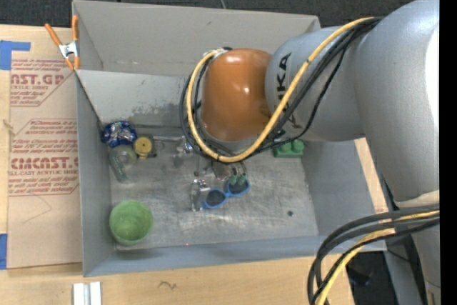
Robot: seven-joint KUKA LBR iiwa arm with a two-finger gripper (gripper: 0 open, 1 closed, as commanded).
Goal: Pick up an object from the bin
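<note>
The end effector [214, 186] is seen low over the bin [285, 214], tucked under the orange wrist cover [232, 93]. A small blue-and-silver thing [234, 188] is found right beneath it, to the right of the green cup [130, 222] and a little farther back. Whether the end effector is released, clenched or grasping cannot be told, as its tip is blended with the blue thing's shiny parts. For a clean pick, the approach should be kept straight and centred on that blue thing, and closure left until the floor is nearly met, since the piece looks small and likely to skid on bare metal. Much is masked by the cover and cables. Behind the green cup, a clear cup [121, 164], a yellow wheel [143, 146] and a crumpled blue thing [118, 132] are made out. Far to its right, a green block [290, 148] is partly covered by the arm.
</note>
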